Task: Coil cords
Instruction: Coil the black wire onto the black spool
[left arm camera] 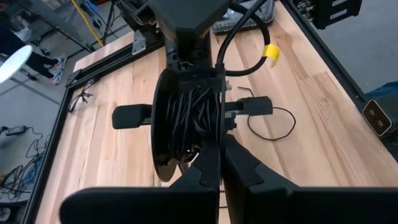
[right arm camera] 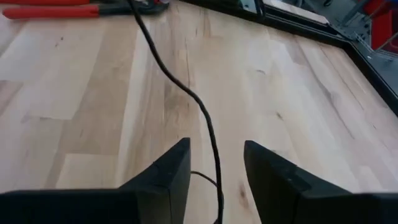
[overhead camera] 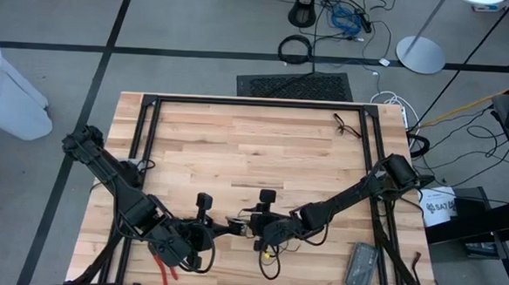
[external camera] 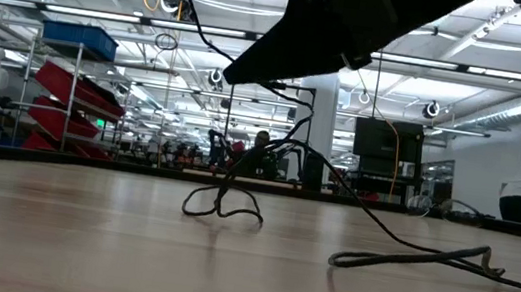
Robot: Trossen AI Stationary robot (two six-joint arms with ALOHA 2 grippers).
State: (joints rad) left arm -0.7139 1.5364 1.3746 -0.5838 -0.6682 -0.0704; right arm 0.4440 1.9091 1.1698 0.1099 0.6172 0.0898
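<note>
The thin black cord is gathered into a bundle of loops that stands just beyond my left gripper, which is shut on it near the table's front middle. A loose loop of the cord lies on the wood. My right gripper faces the left one, low over the table and open. A strand of the cord runs between its fingers without being pinched. In the low view, cord loops and a strand rest on the tabletop. My left gripper pinches the bundle of cord loops at its near lower end between its two shut fingers. The fingers slant down toward the table's middle. The loops stand up beyond the fingertips, and slack cord trails off onto the wood.
Red-handled pliers lie by the front edge under the left arm. A grey flat device sits at the front right. Another small tangle of wire lies at the far right. A black frame rims the table.
</note>
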